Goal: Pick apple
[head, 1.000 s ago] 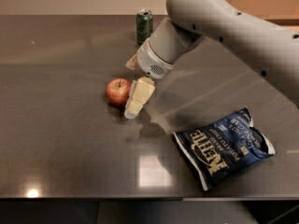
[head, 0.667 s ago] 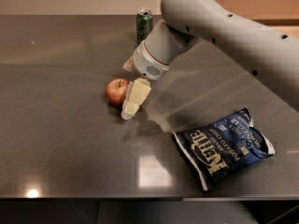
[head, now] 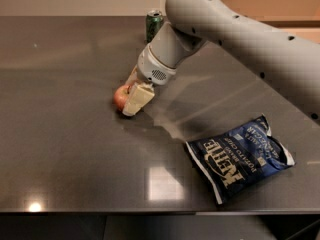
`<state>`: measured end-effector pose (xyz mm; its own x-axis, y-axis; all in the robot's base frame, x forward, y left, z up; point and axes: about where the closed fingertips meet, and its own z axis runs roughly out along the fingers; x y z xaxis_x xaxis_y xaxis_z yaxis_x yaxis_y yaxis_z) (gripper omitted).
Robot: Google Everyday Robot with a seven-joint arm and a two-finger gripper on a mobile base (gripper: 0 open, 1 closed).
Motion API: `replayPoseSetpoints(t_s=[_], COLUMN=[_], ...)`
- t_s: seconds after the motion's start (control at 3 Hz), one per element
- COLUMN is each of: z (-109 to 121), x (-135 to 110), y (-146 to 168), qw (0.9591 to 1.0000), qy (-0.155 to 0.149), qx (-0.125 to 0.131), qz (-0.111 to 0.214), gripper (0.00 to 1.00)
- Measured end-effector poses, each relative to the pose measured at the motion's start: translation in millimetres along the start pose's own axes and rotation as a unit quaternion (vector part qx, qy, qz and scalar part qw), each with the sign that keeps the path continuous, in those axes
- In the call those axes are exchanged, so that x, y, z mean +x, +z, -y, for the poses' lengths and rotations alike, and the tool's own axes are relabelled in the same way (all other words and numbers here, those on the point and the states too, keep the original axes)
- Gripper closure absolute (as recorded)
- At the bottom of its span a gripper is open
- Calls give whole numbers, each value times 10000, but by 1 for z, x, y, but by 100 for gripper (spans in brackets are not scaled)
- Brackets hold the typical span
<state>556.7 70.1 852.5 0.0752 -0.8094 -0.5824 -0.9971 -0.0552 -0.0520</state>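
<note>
The apple (head: 120,97), small and red with yellowish patches, rests on the dark table (head: 70,149) left of centre. My gripper (head: 133,88) has come down over its right side. One pale finger (head: 138,99) stands in front of the apple and covers part of it, and the other finger (head: 132,77) shows just behind it. The jaws are apart, one on each side of the apple, which still sits on the table. The grey arm (head: 240,39) reaches in from the upper right.
A green can (head: 153,25) stands at the back of the table, just behind the arm's wrist. A dark blue chip bag (head: 240,156) lies flat at the front right. The table's front edge runs along the bottom.
The gripper has moved left and closer to the apple; its near finger now overlaps the apple's right side. The apple, can and bag have not moved.
</note>
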Motion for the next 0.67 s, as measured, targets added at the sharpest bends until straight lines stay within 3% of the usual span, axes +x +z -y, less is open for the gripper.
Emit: replayPoseSetpoints(t_s=[0.67], z=[8], x=[-7], y=[-28], qw=[9999], qy=[-34], qx=[-8], qz=[122], gripper=[87])
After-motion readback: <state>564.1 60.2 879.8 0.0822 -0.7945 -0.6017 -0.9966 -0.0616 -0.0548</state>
